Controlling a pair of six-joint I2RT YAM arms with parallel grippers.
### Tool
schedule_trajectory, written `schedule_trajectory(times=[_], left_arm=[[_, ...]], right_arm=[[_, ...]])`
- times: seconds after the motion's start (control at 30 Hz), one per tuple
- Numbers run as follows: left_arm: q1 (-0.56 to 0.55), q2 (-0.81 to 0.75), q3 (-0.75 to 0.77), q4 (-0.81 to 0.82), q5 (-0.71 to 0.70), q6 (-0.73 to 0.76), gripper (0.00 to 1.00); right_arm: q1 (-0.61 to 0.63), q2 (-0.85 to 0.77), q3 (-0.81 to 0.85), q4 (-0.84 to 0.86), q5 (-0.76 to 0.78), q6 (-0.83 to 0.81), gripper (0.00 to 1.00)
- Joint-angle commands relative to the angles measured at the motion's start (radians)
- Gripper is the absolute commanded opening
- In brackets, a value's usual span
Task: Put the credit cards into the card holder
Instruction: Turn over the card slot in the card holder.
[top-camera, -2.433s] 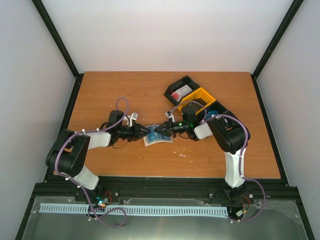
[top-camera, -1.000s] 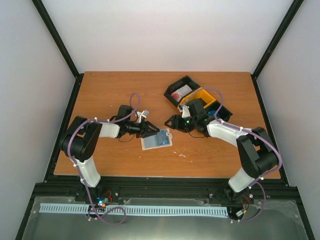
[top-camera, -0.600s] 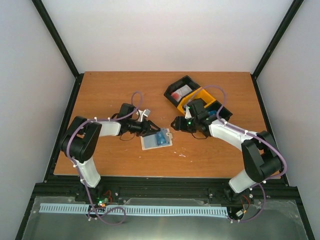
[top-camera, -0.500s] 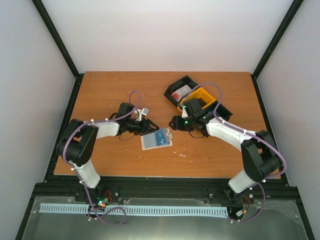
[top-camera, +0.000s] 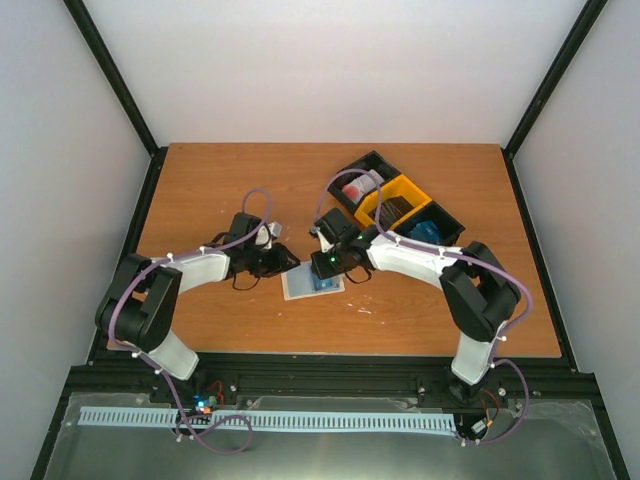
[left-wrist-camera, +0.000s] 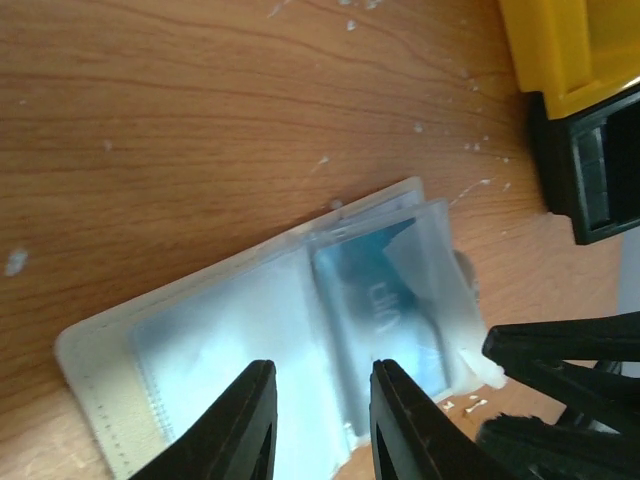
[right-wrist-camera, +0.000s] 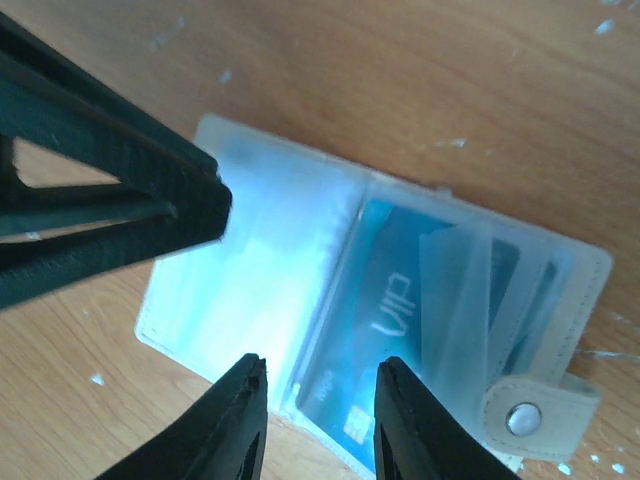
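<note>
The card holder (top-camera: 312, 284) lies open flat on the table, beige-edged with clear sleeves. A blue credit card (right-wrist-camera: 400, 300) sits in its right-hand sleeve and also shows in the left wrist view (left-wrist-camera: 385, 300). The strap with the snap button (right-wrist-camera: 517, 418) sticks out at the card side. My left gripper (top-camera: 287, 262) is open just above the holder's left half (left-wrist-camera: 320, 425). My right gripper (top-camera: 326, 264) is open over the fold and card (right-wrist-camera: 318, 425). Neither holds anything. The two grippers' tips are close, facing each other.
A row of bins stands behind the holder to the right: a black bin (top-camera: 360, 180) with a red and white item, a yellow bin (top-camera: 395, 205), and a black bin (top-camera: 432, 228) with something blue in it. The yellow bin's corner (left-wrist-camera: 570, 50) shows in the left wrist view.
My right gripper has swung left from beside the bins to over the open holder. My left gripper stays at the holder's left edge. The holder has barely moved.
</note>
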Motion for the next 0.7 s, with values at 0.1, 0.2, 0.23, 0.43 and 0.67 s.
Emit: schedule_trajectory(times=[0.1,0.2,0.23,0.43,0.67], left_arm=[[-0.003,0.057,0.012,-0.075,-0.055,0.007,0.21],[-0.003,0.073,0.016,-0.091,-0.061,0.013,0.18],[-0.003,0.075,0.017,-0.095,-0.064,0.014,0.18],[-0.003,0.098,0.020,-0.137,-0.078,0.016,0.14],[-0.003,0.100,0.016,-0.147,-0.082,0.016,0.10]], right_arm=[[0.001,0.101,0.048,-0.016,-0.113,-0.041,0.28],[-0.008,0.127,0.047,0.020,-0.191,-0.020,0.29],[-0.012,0.134,0.043,0.036,-0.218,-0.011,0.29],[-0.040,0.177,0.042,0.087,-0.294,0.035,0.27],[-0.071,0.226,0.034,0.151,-0.397,0.087,0.27]])
